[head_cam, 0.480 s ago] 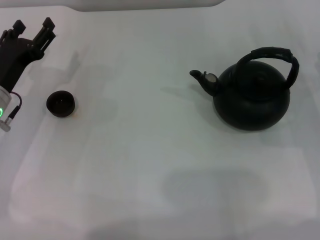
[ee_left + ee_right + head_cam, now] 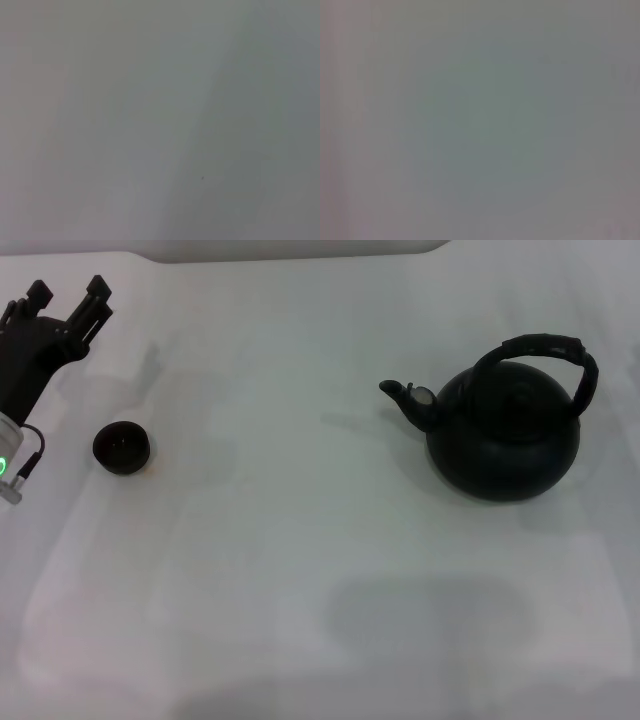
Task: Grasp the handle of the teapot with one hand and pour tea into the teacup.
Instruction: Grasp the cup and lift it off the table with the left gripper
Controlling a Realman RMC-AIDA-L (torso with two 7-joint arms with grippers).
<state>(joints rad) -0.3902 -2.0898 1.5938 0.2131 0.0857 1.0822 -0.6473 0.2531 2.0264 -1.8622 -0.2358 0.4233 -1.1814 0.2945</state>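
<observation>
The round matte black teapot (image 2: 505, 435) stands upright at the right of the white table, its short spout (image 2: 408, 398) aimed left. Its thick black arched handle (image 2: 548, 350) rises over the body, untouched. The tiny black teacup (image 2: 122, 447) sits at the left. My left gripper (image 2: 68, 295) hangs at the far left, behind and left of the teacup, open with nothing between its fingers. My right gripper is out of the head view. Both wrist views show only blank grey surface.
The white table (image 2: 300, 540) stretches between the teacup and the teapot. Its far edge (image 2: 300, 255) runs along the top of the head view.
</observation>
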